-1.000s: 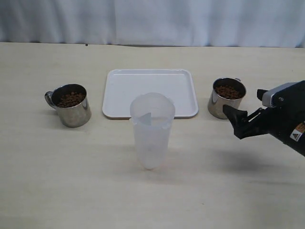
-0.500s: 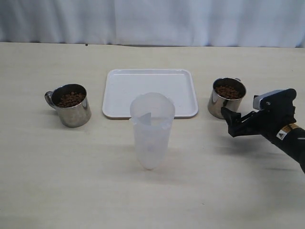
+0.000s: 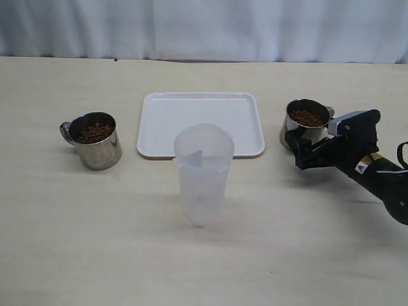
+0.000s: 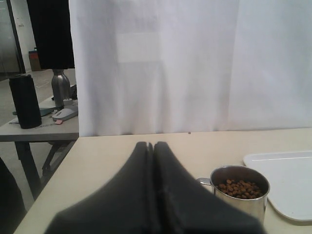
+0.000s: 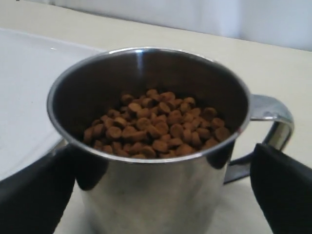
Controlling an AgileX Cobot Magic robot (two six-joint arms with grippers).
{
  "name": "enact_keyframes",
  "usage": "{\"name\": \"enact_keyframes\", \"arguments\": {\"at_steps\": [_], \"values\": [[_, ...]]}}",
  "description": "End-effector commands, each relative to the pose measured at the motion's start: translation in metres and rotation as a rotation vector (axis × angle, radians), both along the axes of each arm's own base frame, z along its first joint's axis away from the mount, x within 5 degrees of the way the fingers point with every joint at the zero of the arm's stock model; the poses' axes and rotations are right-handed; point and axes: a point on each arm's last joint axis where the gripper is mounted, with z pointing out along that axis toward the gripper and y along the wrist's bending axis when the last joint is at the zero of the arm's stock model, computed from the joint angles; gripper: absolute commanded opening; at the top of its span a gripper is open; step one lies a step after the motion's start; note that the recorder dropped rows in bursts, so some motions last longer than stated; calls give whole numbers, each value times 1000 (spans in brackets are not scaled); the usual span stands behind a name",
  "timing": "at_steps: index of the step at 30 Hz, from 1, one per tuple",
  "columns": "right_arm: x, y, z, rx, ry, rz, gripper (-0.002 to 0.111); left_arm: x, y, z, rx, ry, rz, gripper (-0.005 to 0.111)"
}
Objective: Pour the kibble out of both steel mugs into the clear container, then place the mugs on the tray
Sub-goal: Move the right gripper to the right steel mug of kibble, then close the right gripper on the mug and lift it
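Noting pale table [image 3: 95, 242], white curtain [image 3: 204, 29] along far edge; right gripper [image 3: 310, 135] spread astride steel mug [image 5: 161, 73], left gripper [image 4: 152, 146] pressed together.

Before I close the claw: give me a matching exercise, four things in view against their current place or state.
Things:
1. clear container
2. tray
3. right-side steel mug
4. left claw

Place or state:
A. shut, holding nothing
B. between the open jaws of the right claw
C. white, nothing on it
D. upright, nearer the exterior camera than the tray

Pairs: 1-D, 2-C, 3-B, 4-A.
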Motion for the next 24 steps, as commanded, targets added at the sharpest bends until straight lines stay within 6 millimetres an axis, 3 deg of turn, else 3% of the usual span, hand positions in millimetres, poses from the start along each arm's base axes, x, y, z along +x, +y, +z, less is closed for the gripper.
{"name": "enact_keyframes", "arguments": {"at_steps": [1, 10, 24], "values": [[11, 1, -6, 49, 2, -6, 102, 0, 0, 1, 0, -14, -5, 0], [25, 11, -8, 39, -44, 107, 102, 0, 0, 1, 0, -14, -5, 0], [23, 13, -9, 36, -43, 141, 102, 0, 0, 1, 0, -14, -5, 0]]}}
